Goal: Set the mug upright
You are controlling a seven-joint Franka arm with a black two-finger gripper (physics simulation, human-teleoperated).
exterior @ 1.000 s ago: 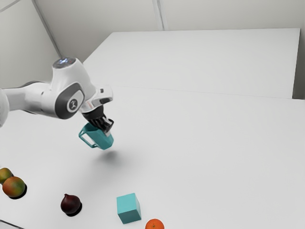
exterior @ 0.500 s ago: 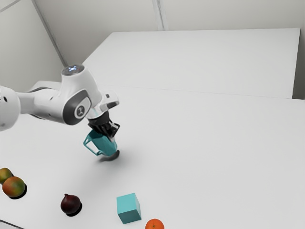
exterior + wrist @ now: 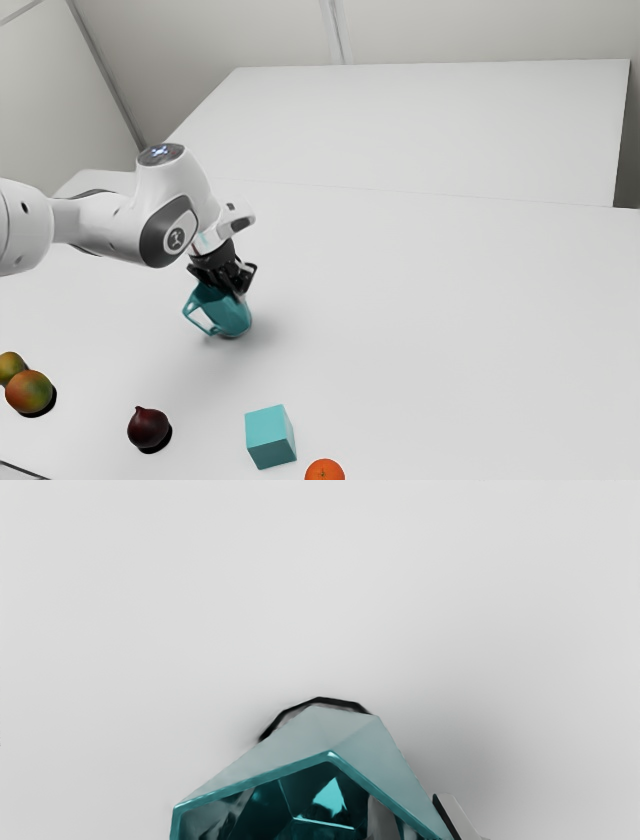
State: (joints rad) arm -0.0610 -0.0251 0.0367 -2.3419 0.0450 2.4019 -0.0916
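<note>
Fingers (image 3: 459, 816) pinch the mug (image 3: 228, 313), about upright beneath them; release now would leave it standing.

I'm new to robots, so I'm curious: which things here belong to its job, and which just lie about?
For the job:
- teal mug
- gripper, holding it

Just lying about:
- teal block
- orange
- dark pointed fruit
- two mottled fruits
</note>
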